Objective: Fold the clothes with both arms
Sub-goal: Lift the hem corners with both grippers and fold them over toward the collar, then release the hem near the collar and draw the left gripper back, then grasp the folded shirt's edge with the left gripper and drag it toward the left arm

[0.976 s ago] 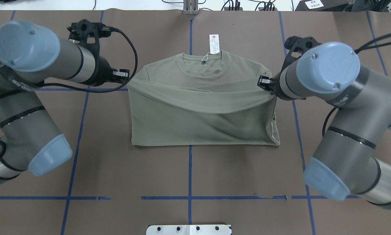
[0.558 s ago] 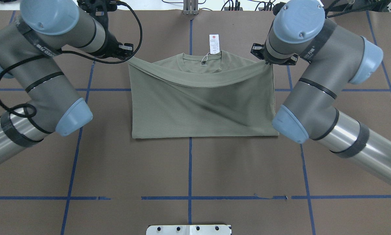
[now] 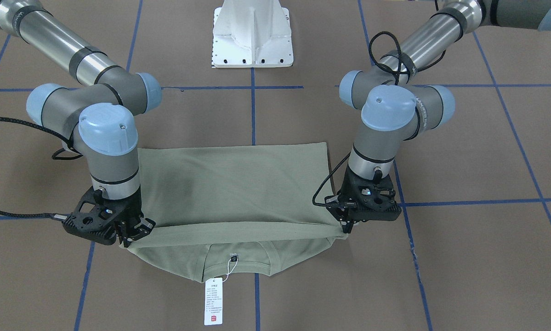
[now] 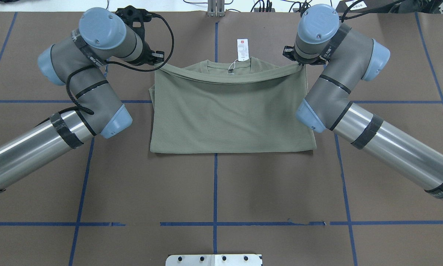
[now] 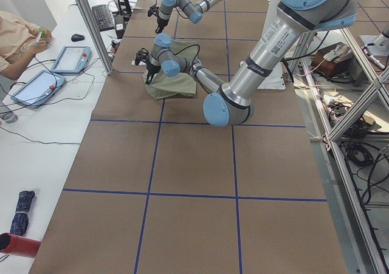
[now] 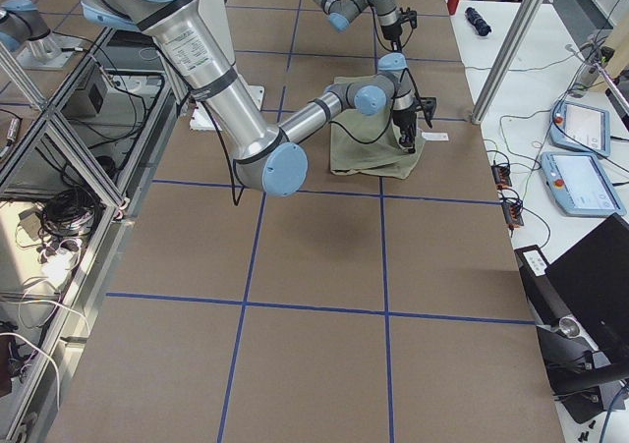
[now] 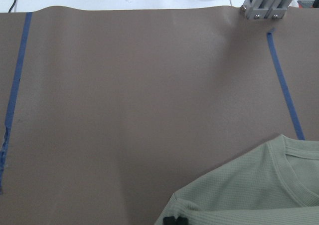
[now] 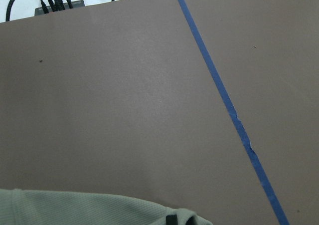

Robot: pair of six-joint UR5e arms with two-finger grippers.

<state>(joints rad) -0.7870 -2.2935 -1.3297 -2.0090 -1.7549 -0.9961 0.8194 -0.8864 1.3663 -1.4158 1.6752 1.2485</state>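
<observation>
The sage-green shirt (image 4: 228, 111) lies at the table's middle, folded over itself, with its collar (image 4: 228, 68) and white hang tag (image 4: 242, 48) on the far side. My left gripper (image 4: 161, 62) is shut on the left corner of the upper layer's edge. My right gripper (image 4: 299, 63) is shut on the right corner. The edge runs taut between them, just short of the collar. In the front-facing view the left gripper (image 3: 346, 227) and right gripper (image 3: 130, 239) hold the edge low over the shirt (image 3: 234, 184). Each wrist view shows shirt fabric (image 7: 249, 190) (image 8: 75, 207) at its bottom edge.
The brown table cover carries blue tape lines (image 4: 215, 192). The white pedestal base (image 3: 252, 34) stands at the robot's side. An aluminium post (image 4: 215, 9) and cables sit at the far edge. Tablets (image 5: 70, 58) lie on a side table beyond it.
Both grippers have carried the shirt's gripped edge away from the robot, toward the collar. The upper layer has lost its sag and now covers nearly the whole chest.
</observation>
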